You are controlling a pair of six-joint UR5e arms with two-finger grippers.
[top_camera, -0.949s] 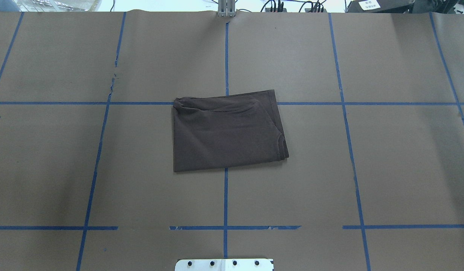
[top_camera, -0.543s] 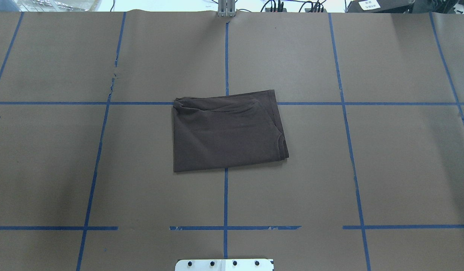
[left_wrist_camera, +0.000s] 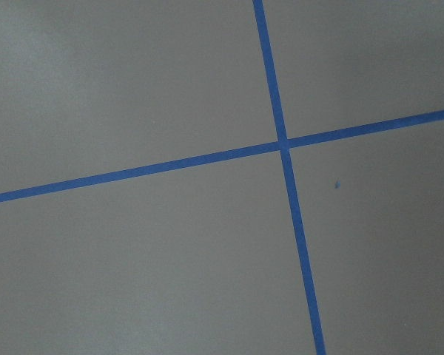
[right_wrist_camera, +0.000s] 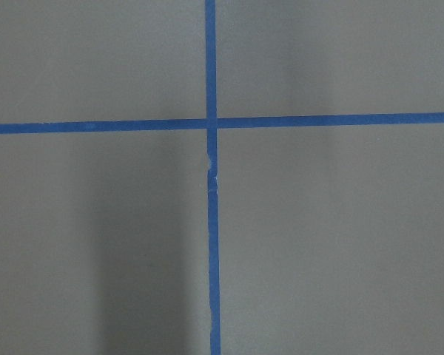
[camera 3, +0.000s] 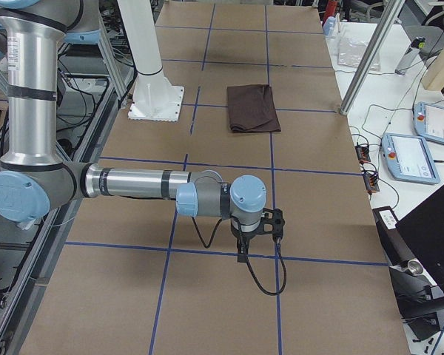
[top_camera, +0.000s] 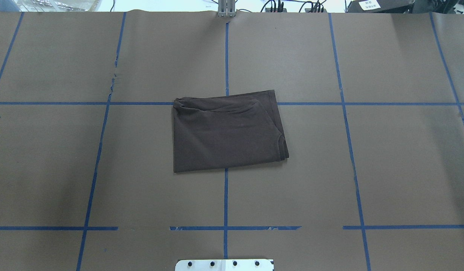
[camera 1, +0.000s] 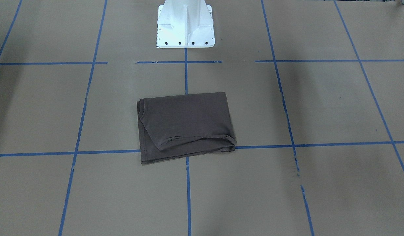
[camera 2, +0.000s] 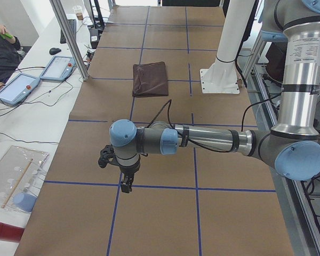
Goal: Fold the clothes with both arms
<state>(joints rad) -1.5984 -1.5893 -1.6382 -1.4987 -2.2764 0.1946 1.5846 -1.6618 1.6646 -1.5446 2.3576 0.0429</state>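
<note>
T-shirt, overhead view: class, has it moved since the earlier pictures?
No. The T-shirt keeps the same place: its far edge lies along the same crosswise blue tape line, unchanged.

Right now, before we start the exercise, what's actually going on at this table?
Nothing is handling the dark brown T-shirt: it lies folded into a rough rectangle at the middle of the table. The left gripper and the right gripper each hang over bare table near opposite ends, far from the T-shirt. Whether they are open or shut cannot be told.
</note>
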